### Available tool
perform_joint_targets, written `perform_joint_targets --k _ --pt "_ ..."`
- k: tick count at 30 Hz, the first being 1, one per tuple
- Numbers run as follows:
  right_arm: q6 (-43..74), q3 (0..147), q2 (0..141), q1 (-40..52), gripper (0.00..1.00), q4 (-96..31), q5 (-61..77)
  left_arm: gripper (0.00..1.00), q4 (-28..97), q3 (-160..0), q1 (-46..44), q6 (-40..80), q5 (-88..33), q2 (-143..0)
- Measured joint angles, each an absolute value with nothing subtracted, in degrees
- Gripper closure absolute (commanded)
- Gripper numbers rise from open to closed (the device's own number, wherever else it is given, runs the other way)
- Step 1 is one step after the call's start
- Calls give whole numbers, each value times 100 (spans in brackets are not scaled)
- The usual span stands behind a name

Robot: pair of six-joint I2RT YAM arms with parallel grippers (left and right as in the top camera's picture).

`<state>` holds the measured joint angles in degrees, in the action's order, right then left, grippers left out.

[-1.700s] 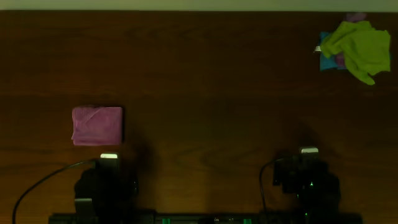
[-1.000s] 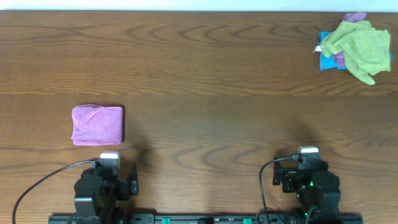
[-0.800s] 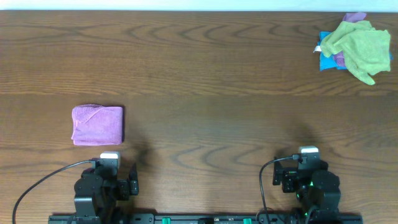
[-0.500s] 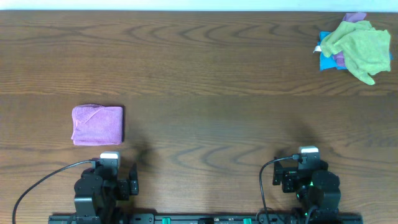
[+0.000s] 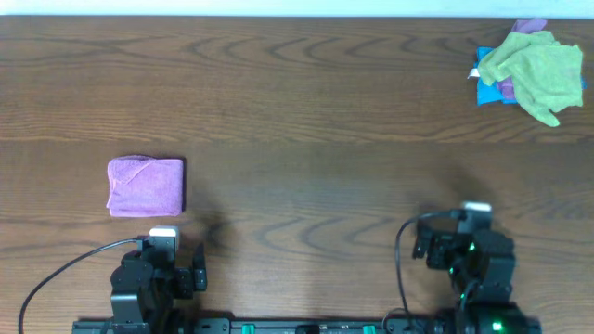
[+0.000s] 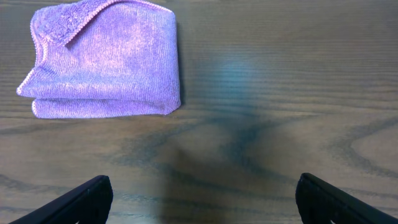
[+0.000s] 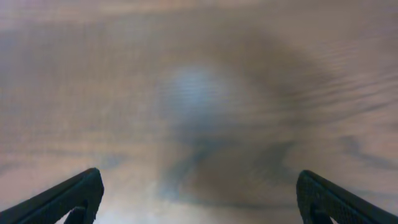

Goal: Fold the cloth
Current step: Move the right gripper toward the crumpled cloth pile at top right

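A purple cloth (image 5: pixel 146 186) lies folded into a neat rectangle at the left of the wooden table; it also shows in the left wrist view (image 6: pixel 102 59). My left gripper (image 6: pixel 199 196) is open and empty, just in front of the folded cloth near the table's front edge (image 5: pixel 160 243). My right gripper (image 7: pixel 199 193) is open and empty over bare wood at the front right (image 5: pixel 473 215). A pile of cloths, green (image 5: pixel 536 67) on top of purple and blue ones, lies at the far right corner.
The table's far edge (image 5: pixel 297 17) runs along the top of the overhead view. Black arm bases and cables (image 5: pixel 56 274) sit along the front edge.
The lighting went from dim to bright. My right arm has shifted slightly forward and right; its wrist view is blurred. The left arm and the purple cloth have not moved.
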<state>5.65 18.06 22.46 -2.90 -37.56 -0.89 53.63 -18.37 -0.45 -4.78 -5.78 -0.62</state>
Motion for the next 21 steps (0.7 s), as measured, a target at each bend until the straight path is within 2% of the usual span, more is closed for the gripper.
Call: perform_joint_targets --k 13,21 --pt "541 5356 6117 -1422 1 -4318 -60 5 5387 -1850 -45 -478 -578 -56" --pt "539 6613 7566 -1835 1 -4421 268 5 5387 -1852 -45 -478 -576 -58"
